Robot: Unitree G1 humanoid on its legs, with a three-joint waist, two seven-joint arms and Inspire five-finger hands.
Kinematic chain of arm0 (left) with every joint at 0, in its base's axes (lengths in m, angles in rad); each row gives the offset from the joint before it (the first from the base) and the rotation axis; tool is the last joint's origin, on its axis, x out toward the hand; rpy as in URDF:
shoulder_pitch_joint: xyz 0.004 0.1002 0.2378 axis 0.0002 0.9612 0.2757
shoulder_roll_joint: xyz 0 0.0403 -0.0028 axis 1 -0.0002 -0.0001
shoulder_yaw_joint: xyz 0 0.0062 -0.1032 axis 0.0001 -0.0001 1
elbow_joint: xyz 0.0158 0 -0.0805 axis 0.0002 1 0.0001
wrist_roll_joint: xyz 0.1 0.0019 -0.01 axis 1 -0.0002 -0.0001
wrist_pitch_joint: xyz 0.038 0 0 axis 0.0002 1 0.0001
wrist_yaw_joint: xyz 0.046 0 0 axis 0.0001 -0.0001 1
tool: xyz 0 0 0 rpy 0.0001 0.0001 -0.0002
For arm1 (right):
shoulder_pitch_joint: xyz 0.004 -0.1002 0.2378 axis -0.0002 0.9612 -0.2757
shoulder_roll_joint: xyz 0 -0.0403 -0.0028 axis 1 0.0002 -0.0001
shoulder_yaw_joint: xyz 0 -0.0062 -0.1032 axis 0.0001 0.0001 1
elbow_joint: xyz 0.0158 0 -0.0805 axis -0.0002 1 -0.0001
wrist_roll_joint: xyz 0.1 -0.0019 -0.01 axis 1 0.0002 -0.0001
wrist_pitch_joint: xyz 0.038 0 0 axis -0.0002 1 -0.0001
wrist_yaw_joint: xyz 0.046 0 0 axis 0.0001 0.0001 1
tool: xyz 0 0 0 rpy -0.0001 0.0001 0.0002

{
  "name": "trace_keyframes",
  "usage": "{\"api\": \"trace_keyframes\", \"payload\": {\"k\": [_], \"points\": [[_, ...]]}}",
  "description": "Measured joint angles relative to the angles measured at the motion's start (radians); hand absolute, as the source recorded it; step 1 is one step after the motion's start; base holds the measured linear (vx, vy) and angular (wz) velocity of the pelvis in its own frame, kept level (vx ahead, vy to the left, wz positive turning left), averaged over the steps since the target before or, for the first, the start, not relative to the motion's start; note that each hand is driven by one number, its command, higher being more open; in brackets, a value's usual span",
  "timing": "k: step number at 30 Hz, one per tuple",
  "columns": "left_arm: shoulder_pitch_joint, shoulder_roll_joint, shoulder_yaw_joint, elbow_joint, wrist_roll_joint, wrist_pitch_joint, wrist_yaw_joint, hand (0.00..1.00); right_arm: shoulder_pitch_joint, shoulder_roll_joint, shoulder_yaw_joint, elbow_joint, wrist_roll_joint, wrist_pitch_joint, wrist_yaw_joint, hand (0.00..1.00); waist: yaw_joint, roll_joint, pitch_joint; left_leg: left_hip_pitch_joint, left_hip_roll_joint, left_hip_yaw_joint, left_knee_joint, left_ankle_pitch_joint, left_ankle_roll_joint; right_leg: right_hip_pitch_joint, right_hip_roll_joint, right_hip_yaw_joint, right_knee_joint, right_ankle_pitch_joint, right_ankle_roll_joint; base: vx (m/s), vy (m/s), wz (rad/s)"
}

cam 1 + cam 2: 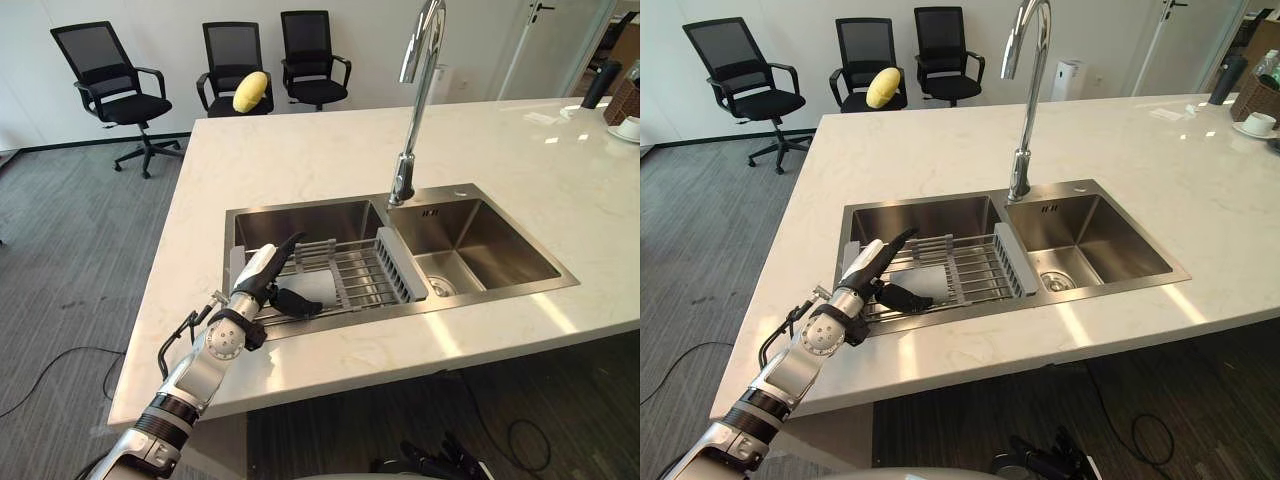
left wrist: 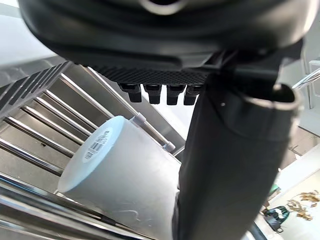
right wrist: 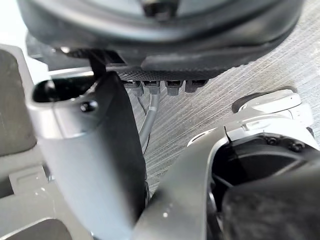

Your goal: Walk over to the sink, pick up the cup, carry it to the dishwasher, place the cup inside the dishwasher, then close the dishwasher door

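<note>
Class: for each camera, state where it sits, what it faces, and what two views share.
Left eye: head, looking down at the sink; left hand shows.
Right eye: beside it, same scene; both share the faucet.
Left wrist: along the left hand, at the cup.
Right wrist: along the right hand, at the floor.

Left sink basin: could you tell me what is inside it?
A metal rack with a white cup lying on it; the left hand hides part of the cup.
</note>
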Motion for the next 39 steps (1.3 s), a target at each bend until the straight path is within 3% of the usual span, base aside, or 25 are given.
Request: {"api": "trace_keyframes", "payload": {"k": [10,16,22,28,29,34,39], "points": [[-0.004,-0.006,0.000,0.041,0.080,0.026,0.042,1.00,0.003,0.009,0.000,-0.004,0.009,-0.001,0.002,1.00,-0.018,0.010,0.009,0.007,0.004,0.020,-0.001,-0.004,-0.006,0.012,0.010,0.011,-0.036,0.019,0.001,-0.01,-0.002,-0.05],[-0.017,-0.009,-0.004,0.067,0.271,0.063,0.041,1.00,0.004,0.008,0.011,-0.007,0.030,-0.001,0.004,1.00,-0.025,0.016,0.013,0.005,0.004,0.022,-0.001,-0.005,-0.008,0.013,0.011,0.012,-0.049,0.025,0.003,0.00,0.000,0.00],[-0.044,-0.004,-0.022,0.089,0.350,0.111,0.027,1.00,0.015,0.005,0.020,-0.027,0.036,-0.001,0.004,1.00,-0.028,0.022,0.018,0.006,0.003,0.028,-0.001,-0.006,-0.010,0.011,0.012,0.018,-0.051,0.027,0.003,-0.02,-0.004,-0.03],[-0.082,-0.002,-0.030,0.096,0.461,0.162,-0.043,1.00,0.017,0.003,0.021,-0.050,0.036,0.010,0.004,1.00,-0.030,0.028,0.035,0.006,0.003,0.036,0.004,-0.010,-0.016,0.007,0.012,0.027,-0.047,0.027,0.003,-0.03,-0.005,-0.04],[-0.089,-0.002,-0.030,0.096,0.466,0.169,-0.051,0.00,0.017,0.002,0.021,-0.055,0.035,0.011,0.004,1.00,-0.030,0.029,0.037,0.005,0.003,0.037,0.007,-0.011,-0.018,0.005,0.012,0.029,-0.045,0.027,0.003,-0.03,-0.008,-0.07],[-0.120,-0.002,-0.025,0.113,0.465,0.214,-0.091,0.00,0.017,-0.006,0.027,-0.063,0.035,0.012,0.008,1.00,-0.035,0.034,0.043,-0.001,0.003,0.042,0.012,-0.014,-0.023,-0.005,0.012,0.033,-0.040,0.027,0.004,-0.01,-0.004,-0.02],[-0.135,-0.002,-0.017,0.126,0.427,0.203,-0.113,0.00,0.016,-0.020,0.038,-0.081,0.027,0.011,0.009,1.00,-0.043,0.042,0.054,-0.001,0.003,0.038,0.020,-0.019,-0.032,-0.003,0.007,0.030,-0.033,0.026,0.005,-0.01,-0.008,0.02]]}}
